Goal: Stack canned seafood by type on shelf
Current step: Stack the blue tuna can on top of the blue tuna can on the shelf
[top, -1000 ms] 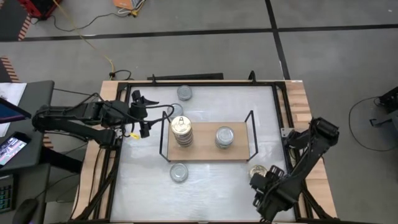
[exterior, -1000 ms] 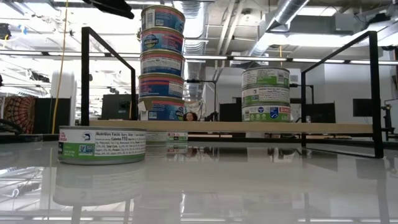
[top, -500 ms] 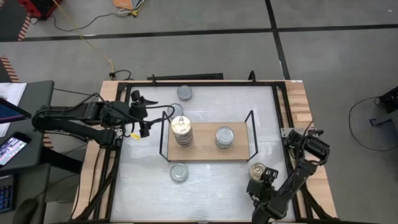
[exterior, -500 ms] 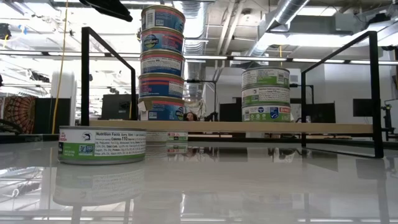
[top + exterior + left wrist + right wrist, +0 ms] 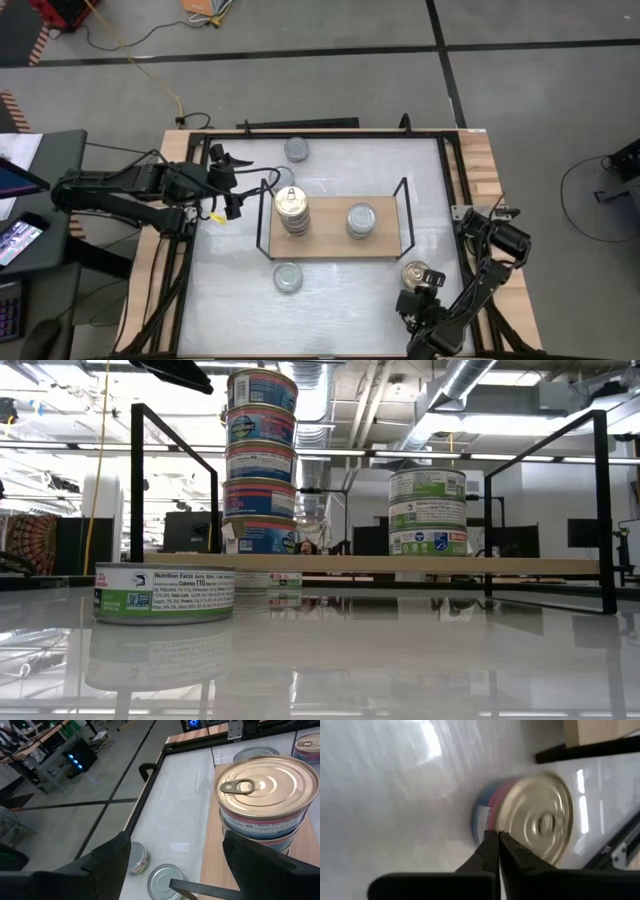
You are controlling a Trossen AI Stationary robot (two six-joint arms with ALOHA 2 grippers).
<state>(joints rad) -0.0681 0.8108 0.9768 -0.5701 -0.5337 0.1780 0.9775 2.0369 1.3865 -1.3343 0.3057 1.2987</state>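
The shelf (image 5: 330, 240) holds two stacks of canned seafood: a tall stack of several gold-lid tins (image 5: 291, 208) (image 5: 260, 460) and a stack of three silver-lid tins (image 5: 361, 220) (image 5: 427, 512). My left gripper (image 5: 235, 188) (image 5: 175, 870) hangs open just left of the shelf, level with the tall stack's top tin (image 5: 265, 790), touching nothing. My right gripper (image 5: 412, 300) (image 5: 496, 840) is shut, low at the near right. Its tips stand at a loose gold-lid tin (image 5: 417, 274) (image 5: 530, 820) that rests flat on the table. My right gripper's shut fingertips (image 5: 492, 837) stand at the loose tin's side wall (image 5: 482, 822), just under its rim, coming from the table's near side. Nothing is between the fingers. I cannot tell whether they touch the tin.
One silver-lid tin (image 5: 296, 150) rests near the far edge, and another (image 5: 287, 277) (image 5: 165, 593) in front of the shelf. Black wire frames (image 5: 404, 215) rise at the shelf's two short ends. A black rail (image 5: 455, 190) runs around the white tabletop.
My right arm has folded down, and its gripper has dropped a little toward the table. The gold-lid tin, still partly covered, now shows more just beyond the fingertips and stays where it was.
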